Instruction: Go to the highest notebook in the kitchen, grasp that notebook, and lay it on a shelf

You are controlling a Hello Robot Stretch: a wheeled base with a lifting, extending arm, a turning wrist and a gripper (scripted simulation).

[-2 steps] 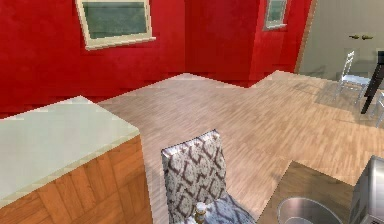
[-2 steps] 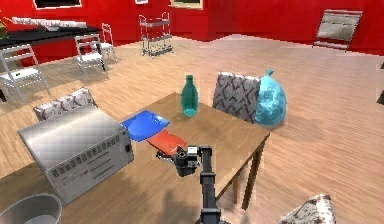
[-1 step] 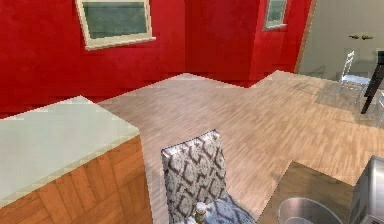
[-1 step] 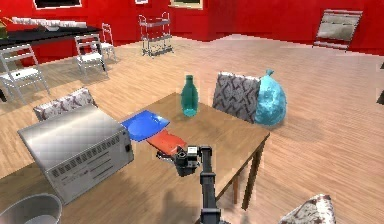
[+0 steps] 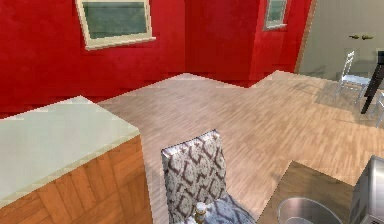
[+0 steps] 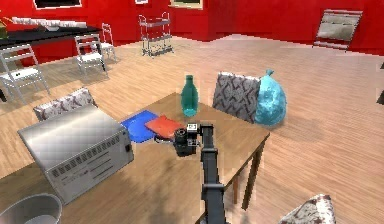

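In the arm side view, two flat notebooks are seen lying on the wooden surface, a blue notebook and a red notebook just beside it. The red one partly overlaps the blue one. A green bottle is placed upright just behind them, and a grey appliance is set on the surface toward the view's left. A blue bag and a patterned chair are found at the far edge. The arm is extended over the surface, and the claw is located at the near edge of the red notebook. It cannot be told how wide the claw is set, nor whether anything is held by it.
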